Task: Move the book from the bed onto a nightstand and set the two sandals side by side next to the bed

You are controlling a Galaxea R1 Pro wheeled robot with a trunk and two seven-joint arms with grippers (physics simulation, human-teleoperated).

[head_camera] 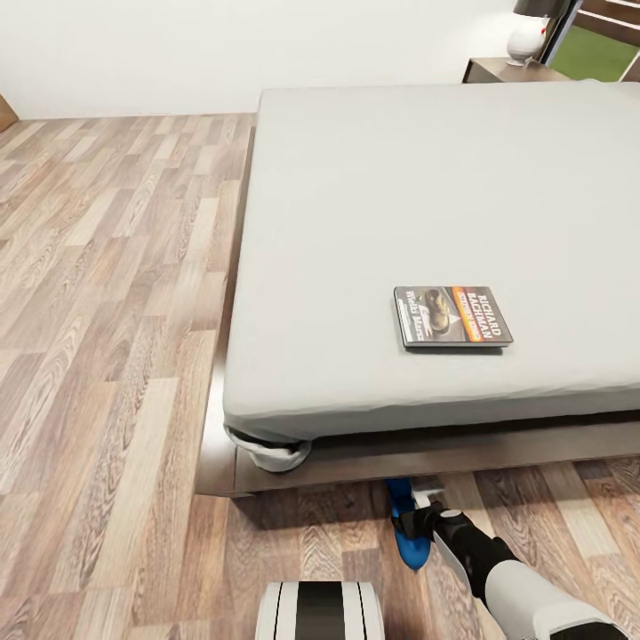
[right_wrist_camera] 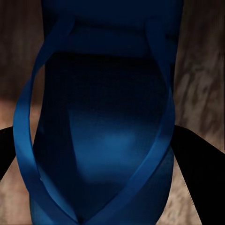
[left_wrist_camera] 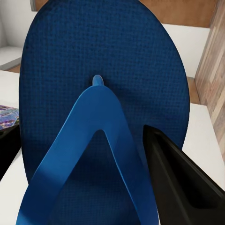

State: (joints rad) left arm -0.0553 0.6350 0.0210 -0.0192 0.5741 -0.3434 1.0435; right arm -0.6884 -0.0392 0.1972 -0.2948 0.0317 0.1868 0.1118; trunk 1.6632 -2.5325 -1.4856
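Your right arm (head_camera: 524, 591) is a smooth white shell that runs into a matte black wrist section. Close under your head camera sits a rounded white trunk housing (head_camera: 320, 610) with a dark grey band down its middle. Your wrist views show black, wedge-shaped finger pads (left_wrist_camera: 180, 180).

The right arm (head_camera: 524, 596), white-sleeved with a black wrist, reaches forward and down, its gripper (head_camera: 418, 520) low over the floor and clamped on a blue sandal (head_camera: 411, 542) that lies between its dark fingers (right_wrist_camera: 199, 164). The left gripper (left_wrist_camera: 89, 187) appears closed around the other sandal (left_wrist_camera: 103, 70), one black finger (left_wrist_camera: 178, 187) pressed against its edge.
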